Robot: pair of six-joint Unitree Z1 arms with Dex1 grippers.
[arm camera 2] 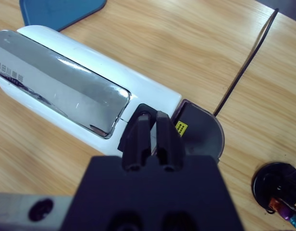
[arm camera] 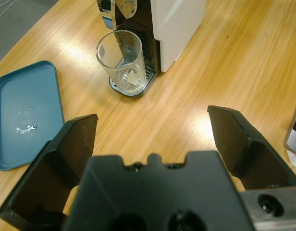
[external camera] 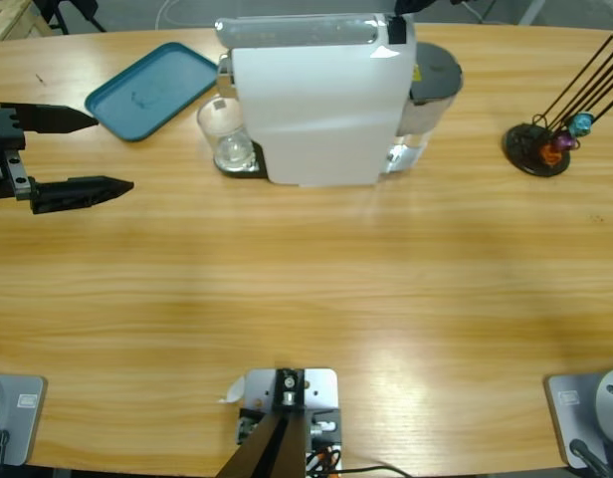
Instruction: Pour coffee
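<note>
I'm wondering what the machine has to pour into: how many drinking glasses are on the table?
1. A single clear glass tumbler stands on the drip tray of the white coffee machine, beside the teal plastic tray. The machine could hide another behind it.

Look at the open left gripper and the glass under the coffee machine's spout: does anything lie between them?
Nothing visible does. Only bare table separates the left gripper from the glass. The blue tray lies off to one side, the coffee machine behind the glass.
</note>
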